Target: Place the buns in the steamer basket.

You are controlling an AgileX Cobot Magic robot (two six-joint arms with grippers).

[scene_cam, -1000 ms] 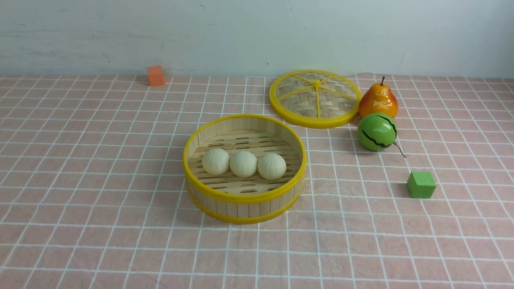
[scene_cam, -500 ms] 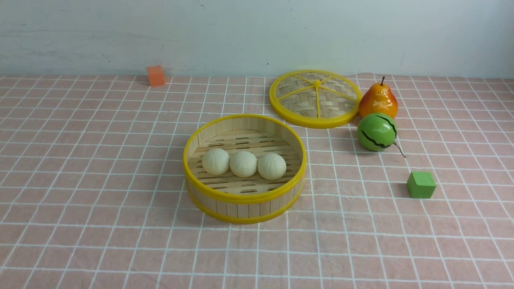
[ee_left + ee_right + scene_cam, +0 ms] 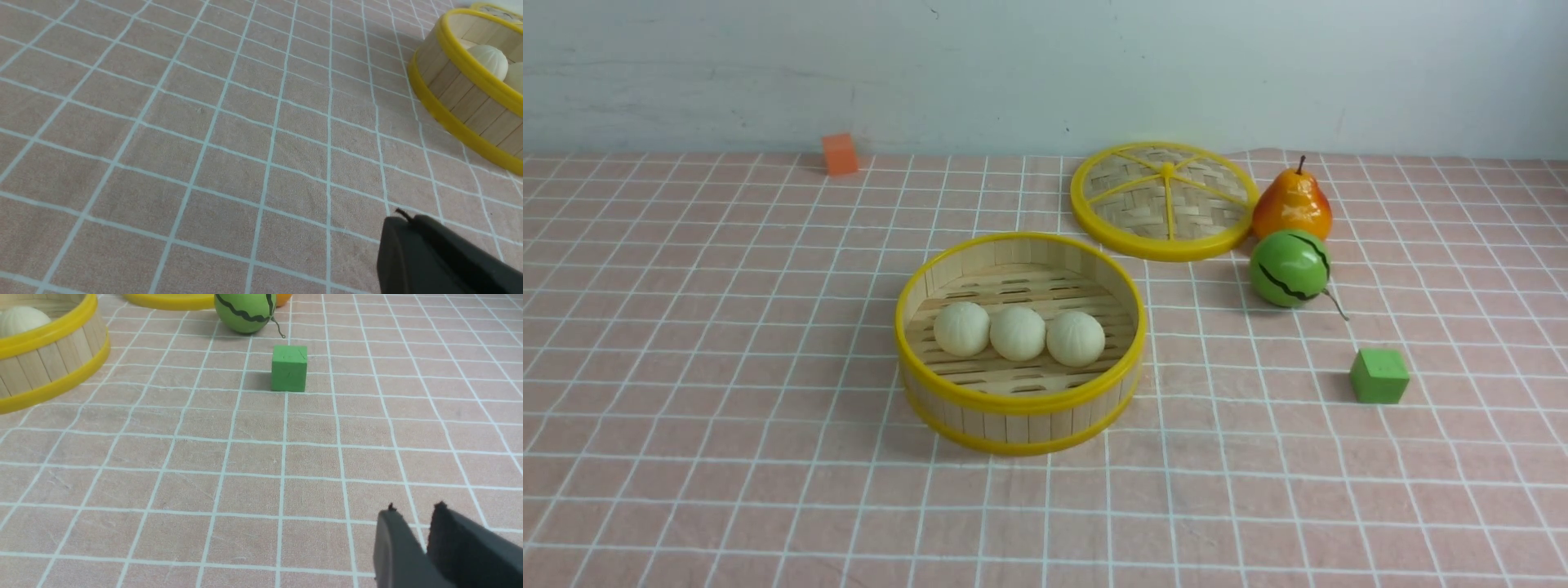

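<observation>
**A:** All three buns [image 3: 1018, 332] already sit in a row on the slotted floor of the steamer basket [image 3: 1021, 398], so you just keep both arms clear of its rim. Your left gripper [image 3: 402, 223] is clenched and empty; the right gripper [image 3: 414, 516] shows a narrow gap, nothing in it.

**B:** And textures?

**A:** Nearest, checked cloth. From the basket, a matte green cube [image 3: 1379, 376] at four o'clock, a glossy striped melon [image 3: 1289, 268] and a woven lid [image 3: 1164, 198] at one.

A staged tabletop test bench: pink checked tablecloth [image 3: 727, 343] against a bare pale wall [image 3: 1045, 65], set with toy fruit and foam cubes [image 3: 1379, 376].
</observation>
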